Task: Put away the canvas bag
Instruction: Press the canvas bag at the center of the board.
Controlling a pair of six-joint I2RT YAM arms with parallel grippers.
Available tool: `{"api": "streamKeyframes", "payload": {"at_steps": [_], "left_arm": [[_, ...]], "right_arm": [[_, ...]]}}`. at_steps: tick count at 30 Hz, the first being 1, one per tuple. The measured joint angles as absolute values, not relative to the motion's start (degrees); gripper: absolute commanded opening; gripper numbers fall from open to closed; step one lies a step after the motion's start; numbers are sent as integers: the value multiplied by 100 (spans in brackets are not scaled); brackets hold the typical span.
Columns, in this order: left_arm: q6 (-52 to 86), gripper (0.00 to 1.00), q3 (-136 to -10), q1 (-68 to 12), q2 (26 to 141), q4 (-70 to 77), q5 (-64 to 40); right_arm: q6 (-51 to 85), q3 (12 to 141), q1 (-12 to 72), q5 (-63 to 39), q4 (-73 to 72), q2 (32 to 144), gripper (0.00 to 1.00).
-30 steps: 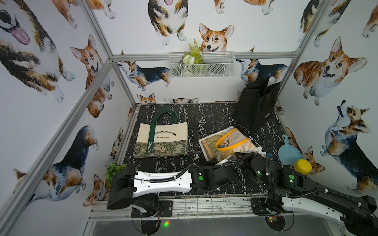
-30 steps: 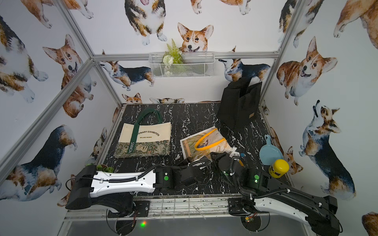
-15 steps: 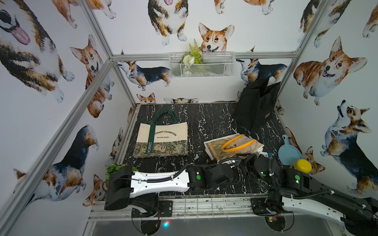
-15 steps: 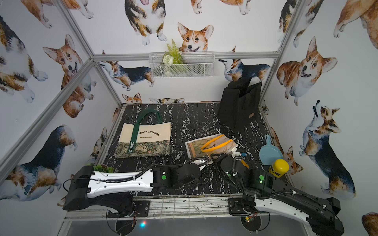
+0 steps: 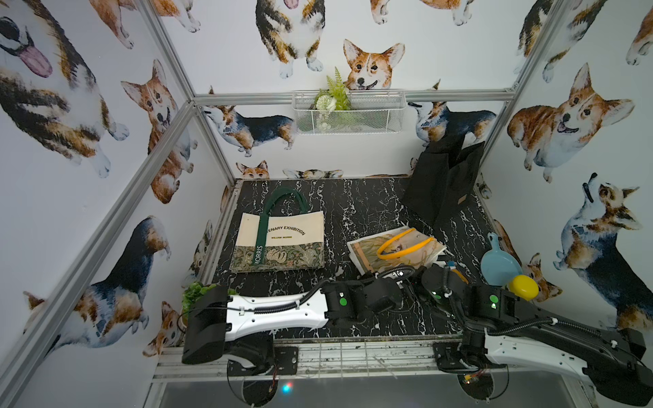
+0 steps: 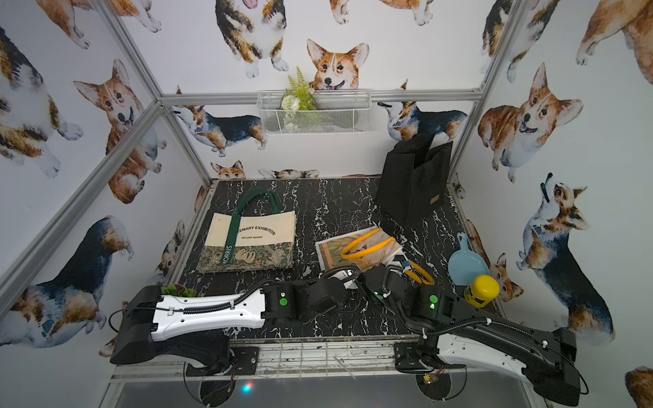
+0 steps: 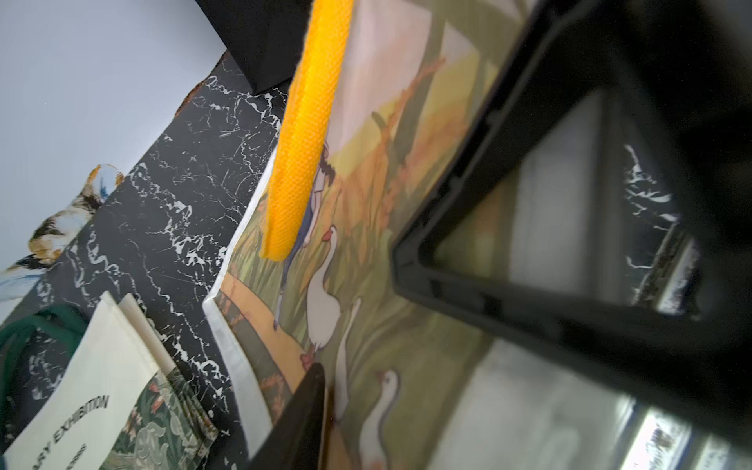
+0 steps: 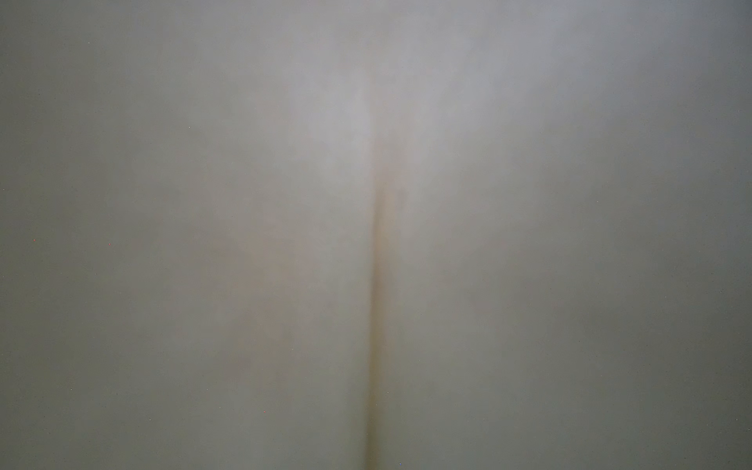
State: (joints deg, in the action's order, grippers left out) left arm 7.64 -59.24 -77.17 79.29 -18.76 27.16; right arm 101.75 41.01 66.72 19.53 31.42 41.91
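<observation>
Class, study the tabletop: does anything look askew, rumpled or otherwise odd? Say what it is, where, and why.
The goose-print bag, right of the neatly flat green-handled tote, lies crooked and rumpled, one yellow handle arching up off it. Pale cloth also blanks the right wrist view, up against the lens.

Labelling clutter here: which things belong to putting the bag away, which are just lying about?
In the job: yellow-handled canvas bag, left gripper, right gripper, black felt bag (probably).
Lying about: green-handled tote, blue scoop, yellow bottle, wire basket, small plant.
</observation>
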Motion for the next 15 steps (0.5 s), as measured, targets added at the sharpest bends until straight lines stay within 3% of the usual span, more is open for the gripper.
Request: {"api": "streamKeyframes", "payload": {"at_steps": [3, 8, 15], "left_arm": [[993, 47, -5557, -6976, 7323, -1516, 1684], [1498, 53, -4989, -5819, 6226, -1660, 840], [1516, 54, -5022, -5411, 5994, -2084, 336]], "right_arm": [[9937, 3938, 6163, 1623, 2908, 3826, 0], [9225, 2954, 4676, 139, 3216, 3157, 0], [8315, 2250, 4453, -2086, 2757, 3651, 0]]}}
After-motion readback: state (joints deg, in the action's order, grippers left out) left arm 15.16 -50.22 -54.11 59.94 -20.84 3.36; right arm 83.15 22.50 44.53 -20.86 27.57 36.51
